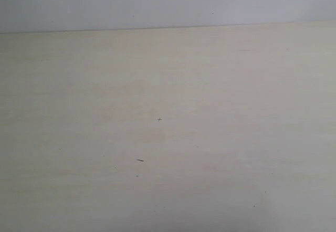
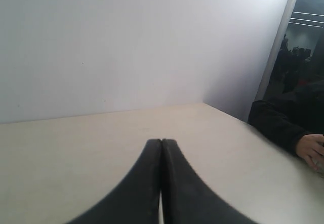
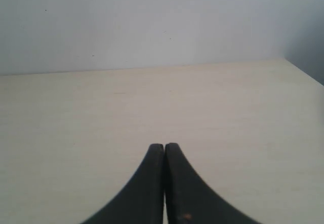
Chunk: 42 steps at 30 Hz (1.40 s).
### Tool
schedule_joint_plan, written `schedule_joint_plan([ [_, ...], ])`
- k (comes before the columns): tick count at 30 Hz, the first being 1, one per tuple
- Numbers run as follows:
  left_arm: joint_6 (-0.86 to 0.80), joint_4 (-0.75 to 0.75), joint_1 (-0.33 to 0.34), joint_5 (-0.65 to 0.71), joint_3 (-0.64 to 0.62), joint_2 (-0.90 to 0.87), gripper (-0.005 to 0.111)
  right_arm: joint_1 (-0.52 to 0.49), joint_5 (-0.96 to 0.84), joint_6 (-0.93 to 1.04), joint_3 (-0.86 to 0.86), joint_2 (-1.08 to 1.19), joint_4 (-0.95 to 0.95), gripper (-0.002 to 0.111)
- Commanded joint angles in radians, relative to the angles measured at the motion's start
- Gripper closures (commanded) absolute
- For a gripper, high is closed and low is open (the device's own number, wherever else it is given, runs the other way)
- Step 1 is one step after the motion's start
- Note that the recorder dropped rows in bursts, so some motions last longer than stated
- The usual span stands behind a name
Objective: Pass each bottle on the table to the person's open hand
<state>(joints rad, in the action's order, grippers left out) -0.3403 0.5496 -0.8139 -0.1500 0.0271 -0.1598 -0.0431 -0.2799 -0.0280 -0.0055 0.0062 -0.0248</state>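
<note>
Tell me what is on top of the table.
The table carries only tiny dark specks; no bottle shows. A person's hand lies at its edge. The shut left gripper and right gripper hide strips beneath them.

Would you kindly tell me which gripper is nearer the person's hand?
Probably left: the left gripper, shut, has the hand in sight at the table edge; the right gripper sees none.
</note>
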Motion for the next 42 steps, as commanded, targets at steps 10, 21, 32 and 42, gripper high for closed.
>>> schedule_joint_plan([
  [10,-0.021,0.003,0.045,0.0,-0.004,0.003,0.107,-0.006,0.0,0.0,0.006,-0.006,0.0,0.108],
  [21,-0.044,0.005,0.515,0.056,-0.004,0.003,0.107,-0.006,-0.001,-0.002,0.006,-0.006,0.0,0.108],
  [32,-0.039,-0.079,0.714,0.129,-0.004,0.003,0.107,-0.006,-0.001,0.0,0.006,-0.006,0.0,0.108],
  [42,0.503,-0.684,0.714,0.258,-0.027,0.003,0.107,-0.006,-0.001,0.0,0.006,-0.006,0.0,0.108],
])
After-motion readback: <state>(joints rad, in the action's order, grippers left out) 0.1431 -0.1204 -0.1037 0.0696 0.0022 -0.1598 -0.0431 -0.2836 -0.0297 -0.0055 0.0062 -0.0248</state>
